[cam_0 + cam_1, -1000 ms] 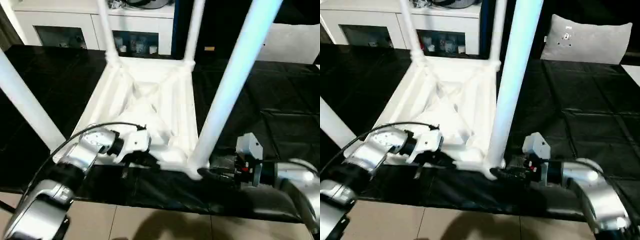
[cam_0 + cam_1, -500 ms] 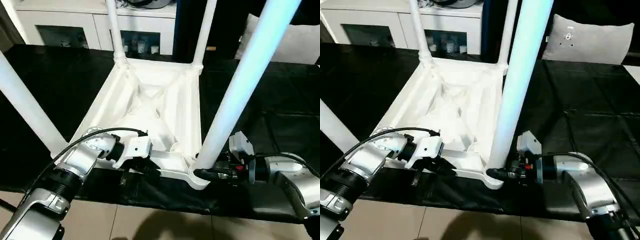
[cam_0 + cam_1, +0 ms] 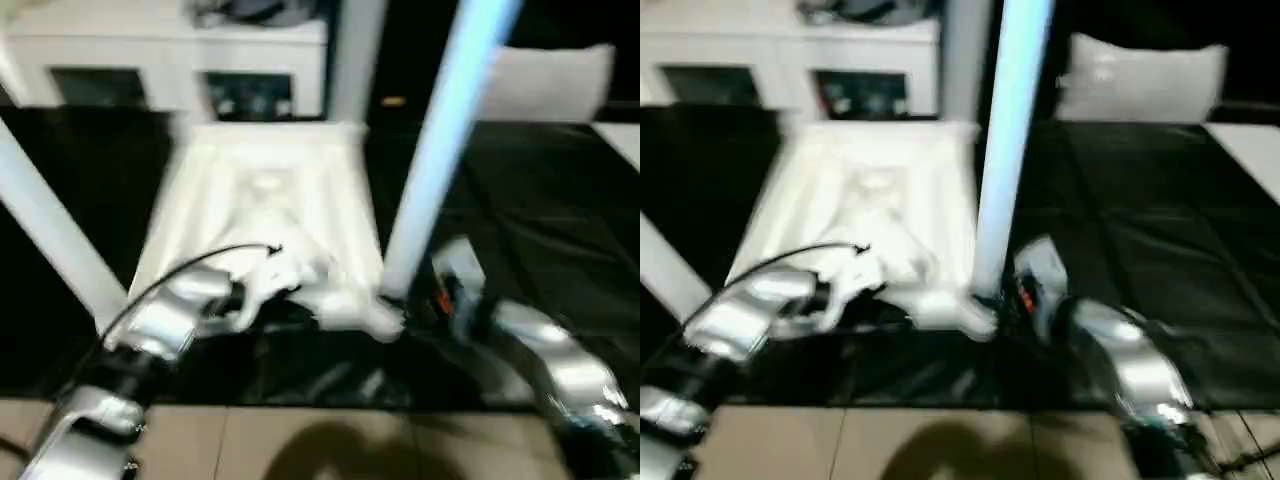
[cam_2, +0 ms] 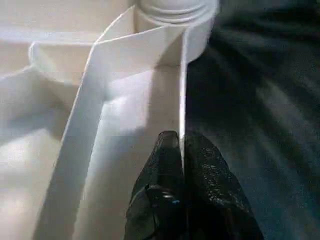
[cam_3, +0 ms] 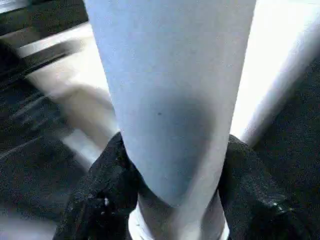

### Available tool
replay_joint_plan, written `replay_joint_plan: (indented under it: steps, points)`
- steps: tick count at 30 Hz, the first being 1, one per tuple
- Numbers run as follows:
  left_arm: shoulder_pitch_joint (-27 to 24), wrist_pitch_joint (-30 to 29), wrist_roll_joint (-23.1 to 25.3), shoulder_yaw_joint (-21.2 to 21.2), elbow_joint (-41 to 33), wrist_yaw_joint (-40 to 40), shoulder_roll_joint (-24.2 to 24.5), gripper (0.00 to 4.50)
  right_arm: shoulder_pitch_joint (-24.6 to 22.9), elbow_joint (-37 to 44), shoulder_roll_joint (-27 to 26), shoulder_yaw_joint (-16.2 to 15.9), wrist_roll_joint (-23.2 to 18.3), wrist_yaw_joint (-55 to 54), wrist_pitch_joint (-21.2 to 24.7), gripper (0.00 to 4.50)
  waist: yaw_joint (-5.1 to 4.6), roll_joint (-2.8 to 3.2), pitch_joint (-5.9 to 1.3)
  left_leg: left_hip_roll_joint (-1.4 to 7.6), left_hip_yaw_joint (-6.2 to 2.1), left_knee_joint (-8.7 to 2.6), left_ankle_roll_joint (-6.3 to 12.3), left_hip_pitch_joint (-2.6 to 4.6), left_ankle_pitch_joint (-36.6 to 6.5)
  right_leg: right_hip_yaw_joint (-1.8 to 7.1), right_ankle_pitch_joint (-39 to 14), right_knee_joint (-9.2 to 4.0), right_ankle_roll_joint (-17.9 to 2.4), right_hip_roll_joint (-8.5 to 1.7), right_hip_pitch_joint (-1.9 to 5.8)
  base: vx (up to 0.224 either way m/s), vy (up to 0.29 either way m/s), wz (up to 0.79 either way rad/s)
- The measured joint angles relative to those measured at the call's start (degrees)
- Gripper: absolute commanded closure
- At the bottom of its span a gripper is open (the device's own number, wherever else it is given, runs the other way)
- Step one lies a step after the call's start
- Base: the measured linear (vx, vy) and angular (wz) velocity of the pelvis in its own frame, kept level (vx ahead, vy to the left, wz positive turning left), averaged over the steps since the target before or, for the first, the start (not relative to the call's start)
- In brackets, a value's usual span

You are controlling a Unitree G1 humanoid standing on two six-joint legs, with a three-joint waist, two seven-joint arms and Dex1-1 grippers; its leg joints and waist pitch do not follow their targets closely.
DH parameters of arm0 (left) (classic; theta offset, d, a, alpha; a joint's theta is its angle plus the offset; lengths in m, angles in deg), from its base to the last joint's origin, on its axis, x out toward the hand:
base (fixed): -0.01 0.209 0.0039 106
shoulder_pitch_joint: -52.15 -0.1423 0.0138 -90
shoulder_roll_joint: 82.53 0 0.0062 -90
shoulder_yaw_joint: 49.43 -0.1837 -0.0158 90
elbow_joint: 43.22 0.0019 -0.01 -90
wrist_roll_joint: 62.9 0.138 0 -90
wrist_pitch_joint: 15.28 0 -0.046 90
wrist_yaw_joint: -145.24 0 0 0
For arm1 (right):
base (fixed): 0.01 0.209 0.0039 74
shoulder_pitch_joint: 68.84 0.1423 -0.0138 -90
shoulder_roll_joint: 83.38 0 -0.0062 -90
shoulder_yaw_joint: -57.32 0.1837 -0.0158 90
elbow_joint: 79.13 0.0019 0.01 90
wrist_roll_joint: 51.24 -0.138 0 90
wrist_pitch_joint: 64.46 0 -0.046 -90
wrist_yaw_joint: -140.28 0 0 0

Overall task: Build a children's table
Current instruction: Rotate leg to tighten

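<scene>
The children's table lies upside down on the black surface, with its ribbed top [image 3: 265, 190] facing up and its white legs standing upright. My left gripper [image 4: 182, 145] is shut on the thin near rim [image 4: 182, 90] of the top, close to a corner socket [image 4: 175, 10]. My right gripper [image 5: 175, 165] is shut on the near right leg [image 3: 440, 150] just above its socket, with one black finger [image 5: 107, 175] on each side of the tube. Another leg [image 3: 50, 240] rises at the near left.
A white cabinet with glass doors [image 3: 120, 60] stands behind the surface. A grey cushion [image 3: 550, 85] lies at the back right. Black sheeting [image 3: 540, 220] covers the surface, and the tiled floor [image 3: 300, 445] shows below its front edge.
My right gripper's fingers have closed in around the base of the near right leg. The left gripper keeps its hold on the rim. The head views have swung.
</scene>
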Motion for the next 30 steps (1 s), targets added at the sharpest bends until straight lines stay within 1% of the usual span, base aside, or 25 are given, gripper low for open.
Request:
replay_joint_plan:
  steps: [1, 2, 3, 5, 6, 7, 8, 10, 13, 14, 16, 18, 20, 21, 23, 25, 26, 27, 30]
  points:
    - [0.1, -0.7, 0.2, 0.0, -0.1, 1.1, -0.7, 4.50, 0.7, -0.6, -0.7, 0.3, 0.3, -1.9, 0.4, 2.54, -0.01, 0.00, 0.00, 0.00, 0.00, 0.00, 0.00, -0.01, 0.0, -0.01, 0.0, 0.00, 0.0, -0.01, -0.02, 0.000, 0.000, 0.00]
    - [0.2, -2.1, 0.5, 0.2, -0.3, 3.7, -2.1, 4.50, 2.5, -2.6, -2.5, 1.0, 0.8, -5.8, 1.1, 2.54, -0.05, 0.01, 0.00, 0.01, -0.01, -0.09, -0.04, 0.01, 0.0, -0.03, 0.1, 0.01, 0.0, -0.01, -0.04, 0.000, 0.000, 0.00]
    - [0.4, -3.1, 1.1, 0.4, -0.4, 5.8, -3.2, 4.50, 4.1, -4.2, -3.7, 1.1, 1.8, -8.5, 0.9, 2.54, 0.11, 0.01, 0.00, 0.02, -0.02, -0.22, -0.08, 0.01, 0.0, -0.07, 0.1, 0.02, 0.0, -0.01, -0.07, 0.000, 0.000, 0.00]
    - [1.0, -4.2, 1.7, 0.5, -0.4, 7.9, -4.0, 4.50, 5.5, -6.1, -5.0, 1.2, 2.5, -10.8, -0.2, 2.54, 0.46, -0.17, 0.05, 0.04, -0.02, -0.49, -0.28, -0.05, 0.2, -0.11, 0.1, 0.03, 0.0, 0.01, -0.22, 0.000, 0.000, 0.00]
    - [1.3, -4.5, 2.0, 0.6, -0.4, 8.9, -4.3, 4.50, 6.2, -7.2, -5.8, 1.7, 2.9, -11.7, -1.2, 2.54, 0.72, -0.16, 0.03, 0.07, -0.02, -0.56, -0.22, -0.31, 0.4, -0.11, 0.1, 0.04, 0.1, 0.07, -0.51, 0.000, 0.000, 0.00]
    - [1.7, -4.6, 2.1, 0.6, -0.4, 9.3, -4.5, 4.50, 6.3, -7.5, -6.1, 2.0, 3.0, -12.1, -1.9, 2.20, 0.91, -0.12, 0.01, 0.09, -0.03, -0.57, -0.23, -0.62, 0.5, -0.12, 0.1, 0.04, 0.1, 0.08, -0.80, 0.000, 0.000, 0.00]
    - [1.9, -4.8, 2.2, 0.7, -0.4, 9.6, -4.7, 4.50, 6.4, -7.5, -6.4, 2.4, 3.1, -12.4, -2.3, 2.20, 1.13, -0.07, -0.01, 0.08, -0.03, -0.59, -0.13, -0.79, 0.6, -0.11, 0.2, 0.01, 0.3, 0.09, -0.96, 0.000, 0.000, 0.00]
    - [1.9, -5.2, 2.3, 0.6, -0.9, 9.9, -4.8, 4.50, 6.2, -7.5, -7.1, 3.2, 3.0, -12.5, -2.6, 1.82, 1.43, -0.08, -0.01, 0.08, -0.03, -0.59, 0.15, -0.83, 0.8, -0.11, 0.2, -0.08, 0.3, 0.12, -0.99, 0.000, 0.000, 0.00]
    - [2.0, -4.4, 2.9, -0.2, -1.5, 9.9, -4.2, 4.50, 5.3, -7.0, -6.9, 3.7, 1.8, -11.8, -3.2, 1.57, 1.84, -0.12, 0.02, 0.08, -0.02, -0.75, 0.19, -0.84, 0.8, -0.13, 0.2, -0.25, 0.3, 0.12, -0.99, 0.000, 0.000, 0.00]
    - [2.0, -3.9, 3.2, -0.5, -1.5, 9.9, -3.7, 4.50, 4.9, -6.8, -6.6, 3.7, 1.6, -11.0, -3.6, 1.57, 1.98, -0.10, 0.01, 0.08, -0.01, -0.82, 0.18, -0.83, 0.8, -0.14, 0.2, -0.29, 0.3, 0.11, -0.99, 0.000, 0.000, 0.00]
    - [2.0, -2.1, 3.4, -1.4, -1.5, 8.9, -2.7, 4.50, 2.6, -5.3, -4.2, 3.7, 0.6, -7.2, -5.4, 1.35, 2.42, -0.11, 0.02, 0.08, -0.01, -0.95, 0.12, -0.83, 0.8, -0.20, 0.2, -0.37, 0.3, 0.10, -0.98, 0.000, 0.000, 0.00]
    - [1.9, -0.2, 3.2, -1.8, -1.4, 6.9, -1.5, 4.50, 0.1, -3.9, -1.7, 3.6, -0.9, -1.7, -7.3, 1.18, 3.08, -0.08, 0.03, 0.08, 0.00, -1.03, 0.15, -0.84, 0.8, -0.21, 0.2, -0.43, 0.3, 0.10, -0.98, 0.000, 0.000, 0.00]
    - [1.8, 3.3, 3.2, -2.3, -0.8, 5.0, -0.2, 4.50, -1.3, -2.8, 1.3, 3.1, -1.0, 2.9, -8.9, 1.11, 3.46, 0.15, 0.14, 0.08, -0.01, -0.98, 0.18, -0.88, 0.8, -0.22, 0.3, -0.47, 0.3, 0.07, -0.98, 0.000, 0.000, 0.00]
    - [1.7, 5.5, 3.0, -2.4, -0.3, 3.6, 0.5, 4.50, -1.9, -2.3, 3.7, 2.8, -1.1, 6.5, -9.5, 0.96, 3.66, 0.37, 0.14, 0.06, 0.00, -0.99, 0.20, -0.88, 0.8, -0.22, 0.3, -0.63, 0.5, 0.06, -0.98, 0.000, 0.000, 0.00]
    - [1.7, 7.4, 2.6, -2.3, 0.4, 2.3, 1.3, 4.50, -2.5, -2.2, 5.6, 2.9, -2.0, 10.2, -9.5, 0.78, 3.76, 0.43, 0.15, 0.06, 0.00, -0.97, 0.31, -0.87, 0.9, -0.23, 0.5, -0.74, 0.7, 0.07, -0.98, 0.000, 0.000, 0.00]
    - [1.8, 8.6, 2.2, -2.3, 1.1, 1.5, 1.7, 4.50, -2.7, -2.1, 7.4, 2.9, -2.8, 13.1, -9.6, 0.75, 3.68, 0.44, 0.14, 0.04, 0.00, -0.91, 0.34, -0.92, 0.8, -0.22, 0.5, -0.80, 0.7, 0.04, -0.98, 0.000, 0.000, 0.00]
    - [1.8, 9.1, 2.1, -2.3, 1.3, 1.2, 1.8, 4.50, -2.7, -1.8, 8.3, 3.0, -2.9, 14.2, -9.6, 0.66, 3.65, 0.44, 0.14, 0.04, 0.00, -0.89, 0.36, -0.96, 0.8, -0.22, 0.5, -0.82, 0.7, 0.04, -0.98, 0.000, 0.000, 0.00]
    - [2.0, 11.2, 2.0, -2.6, 2.1, -0.1, 2.4, 4.50, -2.8, -1.1, 10.6, 2.5, -3.1, 16.8, -10.1, 0.66, 3.68, 0.45, 0.15, 0.04, 0.00, -0.86, 0.42, -1.00, 0.8, -0.23, 0.5, -0.85, 0.7, 0.02, -0.99, 0.000, 0.000, 0.00]
    - [2.0, 14.8, 0.7, -2.9, 3.5, -4.4, 4.5, 4.50, -2.8, 0.0, 15.6, 2.6, -3.4, 22.8, -12.0, 0.66, 3.74, 0.44, 0.14, 0.05, 0.00, -0.88, 0.53, -1.00, 0.8, -0.26, 0.5, -0.89, 0.7, 0.04, -0.97, 0.000, 0.000, 0.00]
